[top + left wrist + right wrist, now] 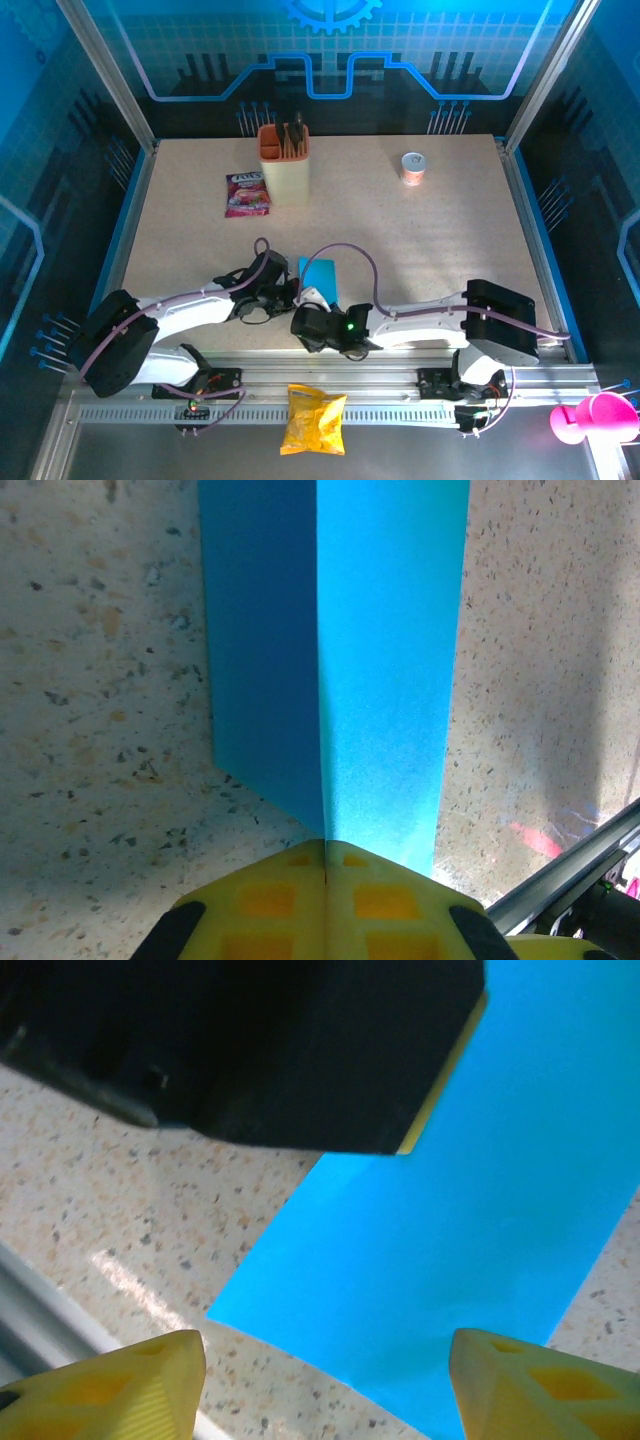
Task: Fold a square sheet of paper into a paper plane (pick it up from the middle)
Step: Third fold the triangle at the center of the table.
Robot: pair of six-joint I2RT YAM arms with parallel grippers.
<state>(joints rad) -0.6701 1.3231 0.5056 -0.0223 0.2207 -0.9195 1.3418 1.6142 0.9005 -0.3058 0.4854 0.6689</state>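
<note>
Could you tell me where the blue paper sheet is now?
In the top view the blue sheet sits front-centre on the table, pinched by the left gripper, the right gripper beside it.

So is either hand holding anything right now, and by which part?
The left hand is shut on the square sheet of paper, pinching its edge at the end of the middle crease. The right hand is open, holding nothing.
</note>
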